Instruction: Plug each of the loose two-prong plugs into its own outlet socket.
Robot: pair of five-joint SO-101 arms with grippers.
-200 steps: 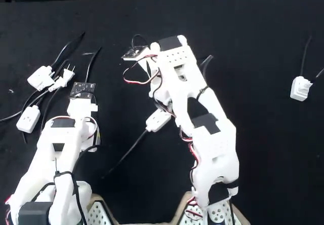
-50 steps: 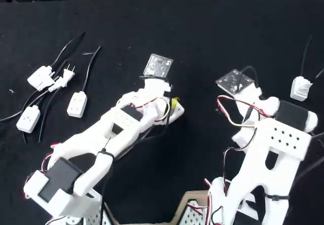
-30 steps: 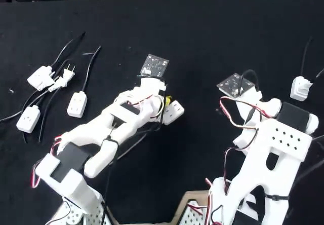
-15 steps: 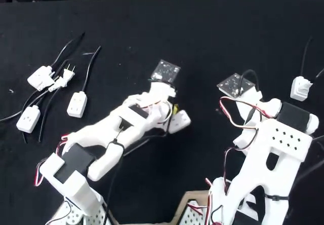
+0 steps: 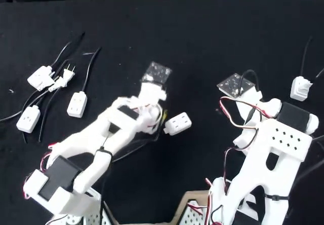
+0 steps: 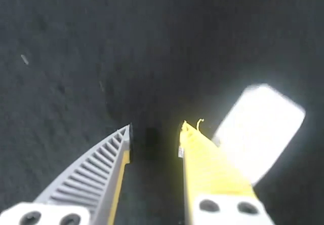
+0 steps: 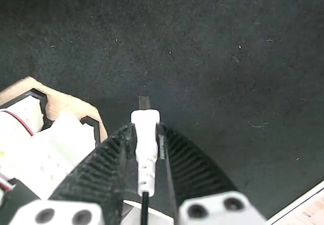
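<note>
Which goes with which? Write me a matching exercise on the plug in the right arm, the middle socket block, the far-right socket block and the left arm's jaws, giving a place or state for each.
Things:
1. plug
2. middle socket block
3. far-right socket block
4. left arm's jaws

Places or states:
A. near the black cloth's right edge
B. open, nothing between them
C. lying on the cloth beside the left arm
D. clamped in the right arm's jaws

Pairs: 1-D, 2-C, 3-A, 4-B

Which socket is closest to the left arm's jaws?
The middle socket, lying right beside them; the other sockets sit much farther off, toward the sides.
</note>
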